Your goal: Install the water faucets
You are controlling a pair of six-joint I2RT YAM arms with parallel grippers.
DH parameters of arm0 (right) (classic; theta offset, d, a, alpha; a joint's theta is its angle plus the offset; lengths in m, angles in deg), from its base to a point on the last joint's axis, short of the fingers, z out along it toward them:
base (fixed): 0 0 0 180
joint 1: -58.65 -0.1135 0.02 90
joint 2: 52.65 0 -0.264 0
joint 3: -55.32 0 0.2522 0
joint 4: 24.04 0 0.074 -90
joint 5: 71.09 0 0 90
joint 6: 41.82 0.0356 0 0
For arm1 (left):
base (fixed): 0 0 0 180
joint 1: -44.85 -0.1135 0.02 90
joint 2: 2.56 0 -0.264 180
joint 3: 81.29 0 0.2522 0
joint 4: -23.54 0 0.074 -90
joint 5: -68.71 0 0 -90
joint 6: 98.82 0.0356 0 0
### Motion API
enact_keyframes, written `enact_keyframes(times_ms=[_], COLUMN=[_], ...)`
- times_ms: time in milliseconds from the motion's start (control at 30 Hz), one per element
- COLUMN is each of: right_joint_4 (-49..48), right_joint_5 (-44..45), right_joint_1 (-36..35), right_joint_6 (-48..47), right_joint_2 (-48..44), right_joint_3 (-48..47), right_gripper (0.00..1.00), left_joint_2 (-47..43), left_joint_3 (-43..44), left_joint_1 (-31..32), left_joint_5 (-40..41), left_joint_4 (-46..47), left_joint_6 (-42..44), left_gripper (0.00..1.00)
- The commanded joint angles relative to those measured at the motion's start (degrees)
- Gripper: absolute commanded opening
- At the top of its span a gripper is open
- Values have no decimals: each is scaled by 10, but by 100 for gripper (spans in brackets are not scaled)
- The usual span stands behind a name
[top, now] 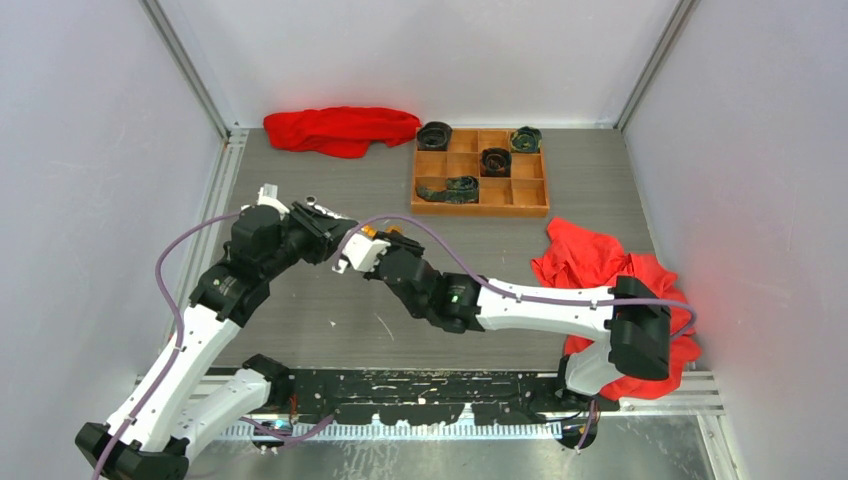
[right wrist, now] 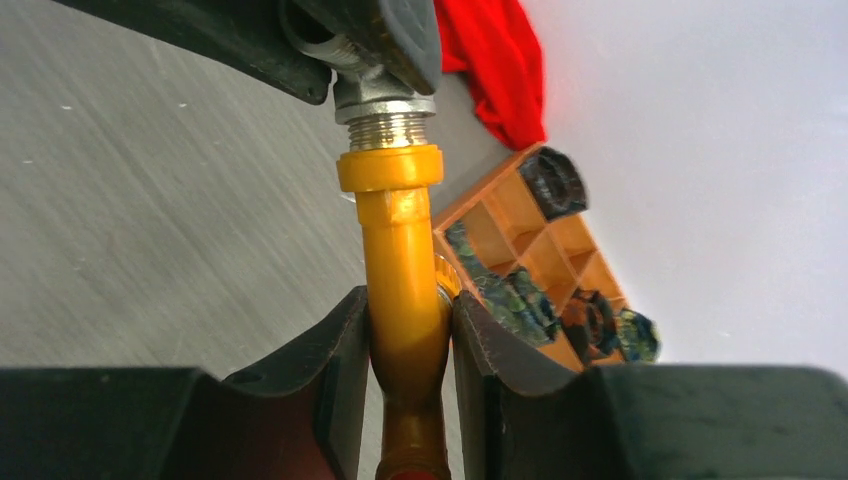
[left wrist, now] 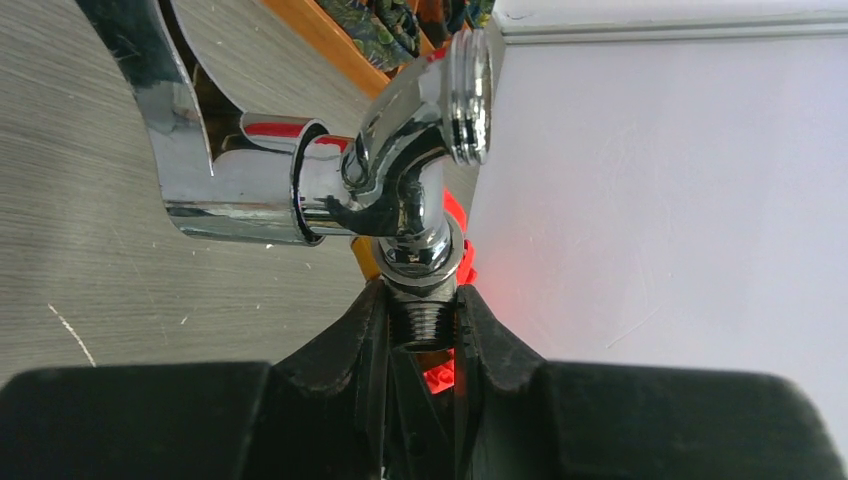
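Note:
My left gripper (left wrist: 425,305) is shut on the threaded stub of the shiny silver faucet (left wrist: 400,190), whose handle and spout point away from the fingers. My right gripper (right wrist: 405,325) is shut on the orange-yellow faucet (right wrist: 400,260). Its nut end touches a silver threaded end (right wrist: 385,125) held in the dark left fingers (right wrist: 390,35). In the top view the two grippers, left (top: 325,232) and right (top: 362,250), meet tip to tip above the left middle of the table, with the orange piece (top: 385,233) between them.
A wooden compartment tray (top: 530,190) with dark rolled items stands at the back right. One red cloth (top: 340,128) lies at the back left. Another red cloth (top: 600,265) lies on the right under the right arm. Grey walls close in on three sides.

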Motion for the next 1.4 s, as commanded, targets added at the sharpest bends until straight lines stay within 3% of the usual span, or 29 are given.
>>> enact_keyframes(times_ms=[0,200,467,733,833,900,1000,1067,1100,1200,1300,1367], right_joint_4=[106,121,127,95,1,-143,-367,-397,-374,-170,-35,10], right_joint_5=[-193,-389,-437,-785,-932,-1011,-1050,-1048,-1041,-979,-901,-867], right_joint_1=[31,100,120,230,278,304,318,319,320,322,325,331], right_joint_6=[146,264,279,438,586,738,947,983,968,799,701,672], right_joint_2=[-45,-83,-109,-90,-67,-55,-43,-46,-50,-95,-130,-147], right_joint_3=[-58,-50,-39,-54,-44,-10,41,50,51,32,26,27], right_gripper=[0,1,1,1,1,4,11,19,28,67,91,99], left_joint_2=[-17,-15,-14,-17,-19,-21,-24,-24,-24,-28,-30,-28], left_joint_3=[13,19,17,22,20,19,14,12,12,10,10,9], left_joint_1=[2,2,2,2,2,1,2,2,2,2,2,2], left_joint_5=[-15,-17,-16,-16,-15,-16,-13,-13,-14,-12,-9,-11], left_joint_4=[78,75,78,73,73,73,74,73,74,74,71,72], left_joint_6=[-8,-5,-5,-2,-1,-1,-2,-3,-3,-6,-6,-6], left_gripper=[0,0,0,0,0,0,0,0,0,0,0,0])
